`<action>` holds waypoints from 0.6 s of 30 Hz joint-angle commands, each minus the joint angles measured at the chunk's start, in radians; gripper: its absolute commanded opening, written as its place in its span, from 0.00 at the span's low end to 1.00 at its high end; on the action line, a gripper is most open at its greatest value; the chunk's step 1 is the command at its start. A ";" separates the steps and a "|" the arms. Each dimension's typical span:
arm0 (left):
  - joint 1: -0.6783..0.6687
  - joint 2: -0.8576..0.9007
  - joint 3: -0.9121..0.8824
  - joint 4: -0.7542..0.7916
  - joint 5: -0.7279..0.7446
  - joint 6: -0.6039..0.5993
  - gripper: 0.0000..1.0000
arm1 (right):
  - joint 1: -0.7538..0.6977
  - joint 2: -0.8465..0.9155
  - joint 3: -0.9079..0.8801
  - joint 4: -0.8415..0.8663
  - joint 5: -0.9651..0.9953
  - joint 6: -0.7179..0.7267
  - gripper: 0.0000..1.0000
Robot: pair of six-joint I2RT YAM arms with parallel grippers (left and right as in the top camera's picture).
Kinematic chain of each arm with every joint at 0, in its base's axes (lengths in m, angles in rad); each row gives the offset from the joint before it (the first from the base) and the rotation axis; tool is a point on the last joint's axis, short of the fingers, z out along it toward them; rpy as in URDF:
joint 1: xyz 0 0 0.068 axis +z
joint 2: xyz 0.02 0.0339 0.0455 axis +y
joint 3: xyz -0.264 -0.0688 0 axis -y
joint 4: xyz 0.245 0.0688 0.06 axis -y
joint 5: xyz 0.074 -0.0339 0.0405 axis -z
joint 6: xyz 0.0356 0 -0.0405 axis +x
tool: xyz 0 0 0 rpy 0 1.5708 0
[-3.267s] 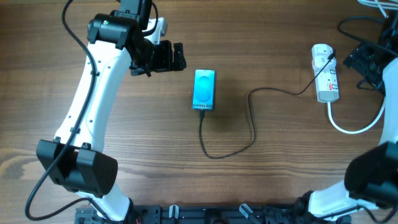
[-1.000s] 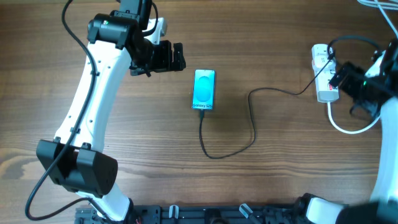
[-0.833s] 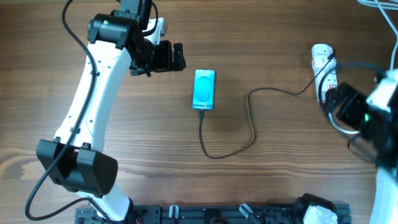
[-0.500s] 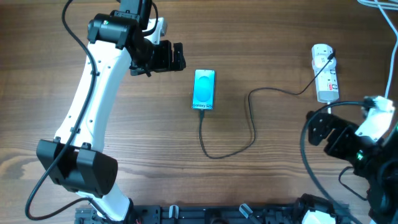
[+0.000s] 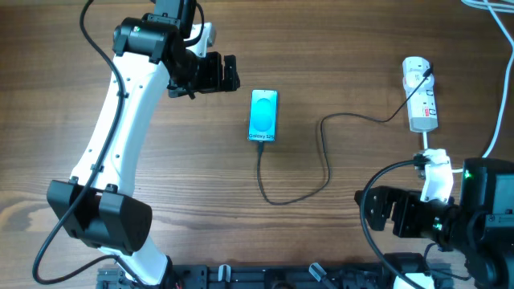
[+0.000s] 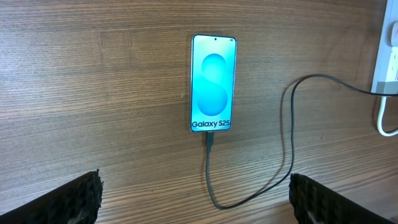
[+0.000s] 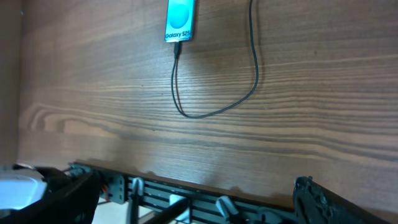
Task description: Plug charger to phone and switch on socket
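The phone lies flat mid-table with its cyan screen up; it also shows in the left wrist view and the right wrist view. The charger has its tip in the phone's near end, loops across the wood and runs to the dark plug in the socket at the far right. My left gripper is open and empty, hovering left of the phone. My right gripper is open and empty at the front right, well away from the socket.
The thick white cord leaves the socket's near end. A black rail runs along the table's front edge, right below my right gripper. Bare wood lies between phone and socket, apart from the cable loop.
My right arm has drawn back from the socket to the table's front right. The left arm, phone and cable have not moved.
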 commanded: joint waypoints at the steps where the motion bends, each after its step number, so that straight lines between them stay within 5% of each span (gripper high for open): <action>1: 0.004 0.004 -0.002 0.001 -0.005 0.005 1.00 | 0.005 -0.004 -0.003 0.013 0.015 0.090 1.00; 11: 0.004 0.004 -0.002 0.001 -0.005 0.005 1.00 | 0.006 -0.007 -0.019 0.207 0.035 -0.011 1.00; 18: 0.004 0.004 -0.002 0.001 -0.005 0.005 1.00 | 0.006 -0.219 -0.342 0.655 0.034 -0.159 1.00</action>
